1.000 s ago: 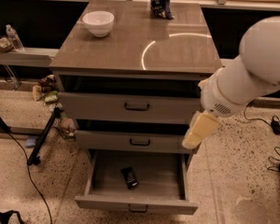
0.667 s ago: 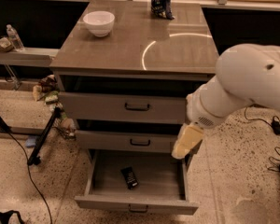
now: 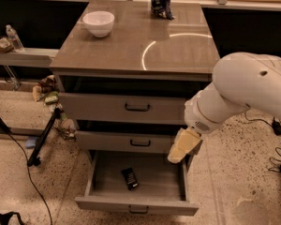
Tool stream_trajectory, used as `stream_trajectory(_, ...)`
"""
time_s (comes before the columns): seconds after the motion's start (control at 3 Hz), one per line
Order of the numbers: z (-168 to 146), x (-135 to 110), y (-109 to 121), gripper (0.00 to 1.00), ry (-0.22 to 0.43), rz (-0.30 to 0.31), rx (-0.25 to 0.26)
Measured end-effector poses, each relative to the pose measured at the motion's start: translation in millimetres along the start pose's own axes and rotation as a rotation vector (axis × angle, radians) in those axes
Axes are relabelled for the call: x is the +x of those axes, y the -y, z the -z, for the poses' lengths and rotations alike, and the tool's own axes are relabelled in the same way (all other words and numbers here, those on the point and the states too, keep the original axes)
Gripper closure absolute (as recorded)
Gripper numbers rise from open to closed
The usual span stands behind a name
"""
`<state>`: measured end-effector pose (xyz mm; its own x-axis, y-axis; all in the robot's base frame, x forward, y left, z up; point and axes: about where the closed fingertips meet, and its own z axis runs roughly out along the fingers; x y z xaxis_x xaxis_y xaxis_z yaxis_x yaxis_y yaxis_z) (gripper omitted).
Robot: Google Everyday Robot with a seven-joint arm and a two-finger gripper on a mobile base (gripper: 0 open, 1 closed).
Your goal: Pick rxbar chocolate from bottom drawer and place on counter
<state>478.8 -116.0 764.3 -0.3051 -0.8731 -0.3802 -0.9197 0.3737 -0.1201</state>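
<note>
The rxbar chocolate (image 3: 129,178) is a small flat black bar lying on the grey floor of the open bottom drawer (image 3: 136,203), near its middle. My gripper (image 3: 181,146) is the pale yellowish end of the white arm. It hangs over the drawer's right rear corner, up and to the right of the bar, not touching it. The counter (image 3: 136,39) is the glossy grey-brown top of the cabinet, with a curved light reflection.
A white bowl (image 3: 99,22) and a dark glossy snack bag (image 3: 161,3) stand on the counter's far part. Two shallower drawers (image 3: 124,108) sit above the open one. A black tripod leg (image 3: 42,137) and cable lie left; cables lie on the floor right (image 3: 276,125).
The arm has swung left and down, bringing the gripper from beside the cabinet's right edge to over the open bottom drawer's right side. The bar has not moved.
</note>
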Motion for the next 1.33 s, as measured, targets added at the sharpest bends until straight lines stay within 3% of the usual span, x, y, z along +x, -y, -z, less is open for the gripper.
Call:
stream_trajectory(0.33, -64, 3, -17, 0.00, -0.023, -0.077, -0.070)
stream_trajectory(0.67, -119, 3, -32, 0.00, -0.069, -0.088, -0.051)
stream_trajectory(1.0, -177, -1, -38, 0.00, -0.102, -0.043, 0.033)
stream_trajectory(1.33, -177, -1, -38, 0.00, -0.102, -0.043, 0.033)
